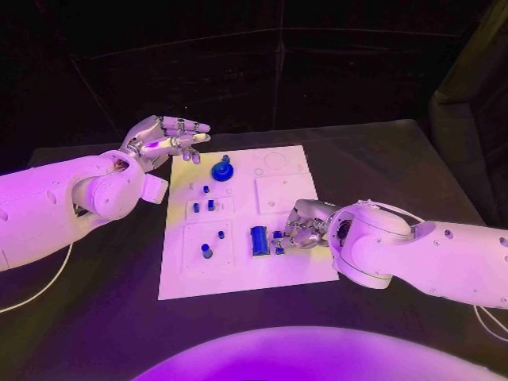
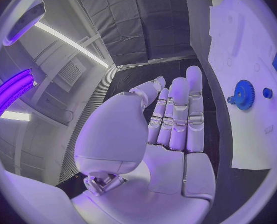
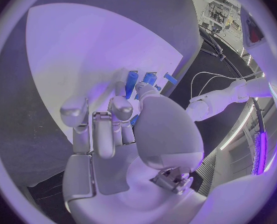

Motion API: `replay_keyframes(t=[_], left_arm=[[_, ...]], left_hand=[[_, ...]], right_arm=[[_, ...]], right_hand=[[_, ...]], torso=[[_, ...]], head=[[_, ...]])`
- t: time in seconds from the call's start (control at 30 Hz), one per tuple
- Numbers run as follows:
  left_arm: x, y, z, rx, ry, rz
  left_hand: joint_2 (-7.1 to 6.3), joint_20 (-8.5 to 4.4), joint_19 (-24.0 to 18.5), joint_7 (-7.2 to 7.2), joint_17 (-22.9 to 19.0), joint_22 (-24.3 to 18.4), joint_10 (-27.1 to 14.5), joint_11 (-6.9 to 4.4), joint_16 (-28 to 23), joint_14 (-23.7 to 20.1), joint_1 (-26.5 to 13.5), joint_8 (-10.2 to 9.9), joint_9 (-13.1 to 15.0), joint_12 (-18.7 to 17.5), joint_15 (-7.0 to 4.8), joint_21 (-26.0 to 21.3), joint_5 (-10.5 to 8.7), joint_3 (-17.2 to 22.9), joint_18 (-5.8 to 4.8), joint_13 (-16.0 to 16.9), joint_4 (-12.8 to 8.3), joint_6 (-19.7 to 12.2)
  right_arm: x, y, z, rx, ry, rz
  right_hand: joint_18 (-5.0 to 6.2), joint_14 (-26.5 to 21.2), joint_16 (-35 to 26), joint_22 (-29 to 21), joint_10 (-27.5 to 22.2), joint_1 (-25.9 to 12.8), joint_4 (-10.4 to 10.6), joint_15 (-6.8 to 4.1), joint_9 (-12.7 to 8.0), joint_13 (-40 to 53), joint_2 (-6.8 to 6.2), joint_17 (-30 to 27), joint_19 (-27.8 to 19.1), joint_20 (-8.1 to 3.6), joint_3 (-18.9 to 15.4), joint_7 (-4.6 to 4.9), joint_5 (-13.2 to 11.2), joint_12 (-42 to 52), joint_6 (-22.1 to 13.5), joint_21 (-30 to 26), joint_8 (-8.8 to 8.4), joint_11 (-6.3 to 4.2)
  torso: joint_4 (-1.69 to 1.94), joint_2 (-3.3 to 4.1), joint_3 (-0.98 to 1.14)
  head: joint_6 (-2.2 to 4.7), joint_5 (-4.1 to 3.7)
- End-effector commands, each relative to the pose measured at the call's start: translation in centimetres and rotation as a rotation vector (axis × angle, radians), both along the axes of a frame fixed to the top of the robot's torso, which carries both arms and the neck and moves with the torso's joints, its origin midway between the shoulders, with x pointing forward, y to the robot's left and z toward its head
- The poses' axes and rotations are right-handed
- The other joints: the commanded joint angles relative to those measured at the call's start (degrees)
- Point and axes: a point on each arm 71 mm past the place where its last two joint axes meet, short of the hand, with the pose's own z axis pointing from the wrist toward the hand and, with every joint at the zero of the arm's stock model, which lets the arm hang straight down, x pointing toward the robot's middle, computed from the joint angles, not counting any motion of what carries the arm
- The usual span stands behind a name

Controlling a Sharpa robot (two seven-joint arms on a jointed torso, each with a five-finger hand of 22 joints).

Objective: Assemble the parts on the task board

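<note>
Left hand (image 1: 168, 141) hovers off task board (image 1: 288, 274) at 11 o'clock corner, fingers extended, holding nothing. Blue gear (image 1: 222, 169) stands at board's 12 o'clock. Right hand (image 1: 303, 226) at 4 o'clock, fingers curled among small blue parts (image 1: 259, 240) (whether it grips one: cannot tell). Parts look light, rigid, slippery; pinch by sides.

Left hand (image 1: 170, 140) hovers flat, fingers straight; right hand (image 1: 303, 225) reaches down, fingers curled.

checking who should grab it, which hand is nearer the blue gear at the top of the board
Left. The left hand hovers open just off the task board's far left edge, close beside the blue gear. The right hand is down at the board's near right, fingers among other blue parts.
</note>
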Motion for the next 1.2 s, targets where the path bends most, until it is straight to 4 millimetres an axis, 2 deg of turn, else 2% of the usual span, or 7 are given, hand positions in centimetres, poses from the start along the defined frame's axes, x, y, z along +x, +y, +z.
replay_keyframes(t=[0.03, 0.13, 0.4, 0.53, 0.77, 0.97, 1.2], left_arm=[[0.0, -0.2, 0.1, -0.009, 0.002, -0.015], [0.0, -0.3, 0.1, -0.009, 0.003, -0.016], [0.0, -0.3, 0.1, -0.008, 0.005, -0.017], [0.0, -0.3, 0.1, -0.008, 0.006, -0.018], [0.0, -0.2, 0.1, -0.007, 0.007, -0.017], [0.1, -0.1, 0.0, -0.006, 0.007, -0.014], [0.1, -0.2, 0.0, -0.006, 0.008, -0.016]], left_hand=[[0.01, 0.17, -0.3, 0.0, 0.0, -0.1, -0.3, -0.03, 0.2, -0.5, -0.6, 0.2, -0.1, 0.2, -0.02, -0.4, 0.13, -0.3, 0.34, -0.1, 0.0, -0.5], [0.01, 0.17, -0.3, 0.0, 0.0, -0.1, -0.3, -0.03, 0.2, -0.5, -0.6, 0.2, -0.1, 0.2, -0.02, -0.4, 0.13, -0.3, 0.34, -0.1, 0.0, -0.5], [0.03, 0.18, -0.3, 0.02, -0.1, -0.1, -0.3, -0.02, 0.2, -0.5, -0.7, 0.3, -0.1, 0.2, 0.0, -0.4, 0.12, -0.4, 0.34, -0.1, 0.1, -0.6], [0.03, 0.19, -0.3, 0.02, -0.1, -0.1, -0.4, -0.02, 0.2, -0.5, -0.7, 0.3, -0.1, 0.2, 0.0, -0.4, 0.12, -0.4, 0.34, -0.1, 0.1, -0.6], [0.03, 0.19, -0.3, 0.02, -0.1, -0.1, -0.4, -0.02, 0.2, -0.5, -0.7, 0.3, -0.1, 0.2, 0.0, -0.4, 0.12, -0.4, 0.34, -0.1, 0.1, -0.6], [0.03, 0.19, -0.3, 0.02, -0.1, -0.1, -0.4, -0.02, 0.2, -0.5, -0.7, 0.3, -0.1, 0.2, 0.0, -0.4, 0.12, -0.4, 0.34, -0.1, 0.1, -0.6], [0.03, 0.19, -0.3, 0.02, -0.1, -0.1, -0.4, -0.02, 0.2, -0.5, -0.7, 0.3, -0.1, 0.2, 0.0, -0.4, 0.12, -0.4, 0.34, -0.1, 0.1, -0.6]], right_arm=[[0.1, 0.1, 0.1, -0.008, -0.014, 0.007], [0.2, 0.1, 0.1, -0.006, -0.025, 0.002], [0.2, 0.0, 0.2, -0.003, -0.038, -0.001], [0.1, 0.0, 0.3, -0.004, -0.043, 0.009], [-0.4, -0.7, 0.5, -0.004, -0.04, 0.048], [-0.6, -1.3, 0.6, -0.013, -0.034, 0.066], [-0.5, -1.2, 0.5, -0.016, -0.025, 0.075]], right_hand=[[-0.52, 4.7, -0.2, -0.1, 0.3, -0.7, -0.1, -0.38, 0.2, -0.1, 0.29, 7.5, -0.2, -0.35, -0.8, 0.06, -1.6, -0.4, 0.4, -0.3, 0.13, 0.01], [-0.47, 4.6, -0.3, -0.4, 0.2, -1.4, -0.1, -0.37, 0.5, -0.2, 0.71, 7.3, -0.4, -0.33, -2.1, 0.07, -5.1, -0.7, 0.3, -0.5, 0.06, 0.03], [-0.4, 4.6, -0.4, -0.8, 0.1, -2.5, 0.0, -0.28, 1.2, -0.3, 1.32, 7.1, -0.6, -0.24, -5.2, 0.15, -11.7, -1.2, 0.0, -0.8, -0.08, 0.16], [-0.38, 4.6, -0.5, -0.9, 0.0, -2.4, -0.1, -0.26, 1.3, -0.3, 1.37, 7.1, -0.6, -0.23, -5.8, 0.18, -12.6, -1.4, -0.1, -0.9, -0.1, 0.16], [-0.24, 4.5, -0.9, -1.8, -0.5, 2.4, -2.0, -0.12, 1.8, -0.8, 0.95, 6.5, -1.2, -0.12, -6.8, 0.44, -15.2, -2.4, -0.8, -1.4, -0.39, 0.36], [-0.21, 4.4, -0.9, -1.9, -0.7, 2.8, -1.8, -0.01, 2.0, -1.0, 0.76, 6.4, -1.3, -0.01, -7.9, 0.55, -16.9, -2.8, -1.0, -1.6, -0.48, 0.47], [-0.21, 4.4, -0.9, -1.9, -0.7, 2.8, -1.8, 0.0, 2.0, -1.1, 0.79, 6.4, -1.3, 0.0, -8.0, 0.55, -17.1, -3.0, -1.0, -1.6, -0.48, 0.47]], torso=[[-0.04, -0.01, 0.0], [-0.04, -0.01, 0.0], [-0.02, -0.02, 0.01], [-0.07, -0.03, 0.02], [-0.07, -0.1, 0.03], [-0.11, -0.11, 0.0], [0.01, -0.04, 0.04]], head=[[-0.03, -0.06], [-0.06, -0.06], [-0.05, -0.15], [-0.07, -0.13], [-0.03, -0.07], [0.07, -0.05], [0.27, -0.21]])
